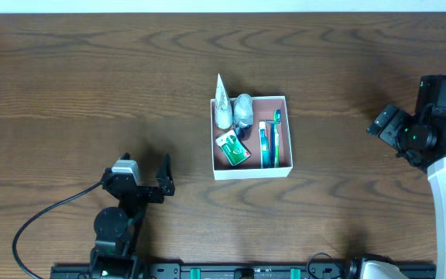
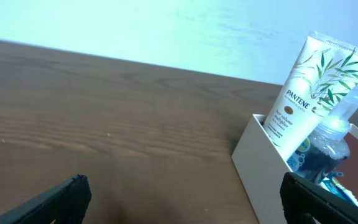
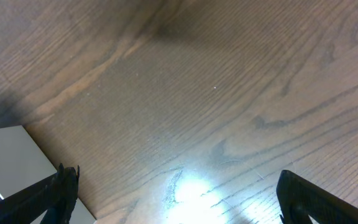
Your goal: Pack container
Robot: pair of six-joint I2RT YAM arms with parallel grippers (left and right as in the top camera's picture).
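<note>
The container (image 1: pixel 252 174), a shallow white-walled box with a pinkish floor, sits at the table's middle. It holds a white Pantene tube (image 1: pixel 222 105), a clear bottle (image 1: pixel 243 110), a green packet (image 1: pixel 233 149) and toothbrushes (image 1: pixel 268 143). My left gripper (image 1: pixel 147 167) stands open to the box's lower left, apart from it. In the left wrist view the gripper (image 2: pixel 182 193) is empty, with the container's wall (image 2: pixel 260 162), tube (image 2: pixel 306 93) and bottle (image 2: pixel 331 140) ahead on the right. My right gripper (image 1: pixel 383 124) is off to the box's right, and in its wrist view (image 3: pixel 179 186) it is open over bare wood.
The dark wooden table (image 1: pixel 91 77) spreads on all sides of the box. A corner of the container (image 3: pixel 11 155) shows at the lower left of the right wrist view. A black cable (image 1: pixel 45 217) trails from the left arm's base.
</note>
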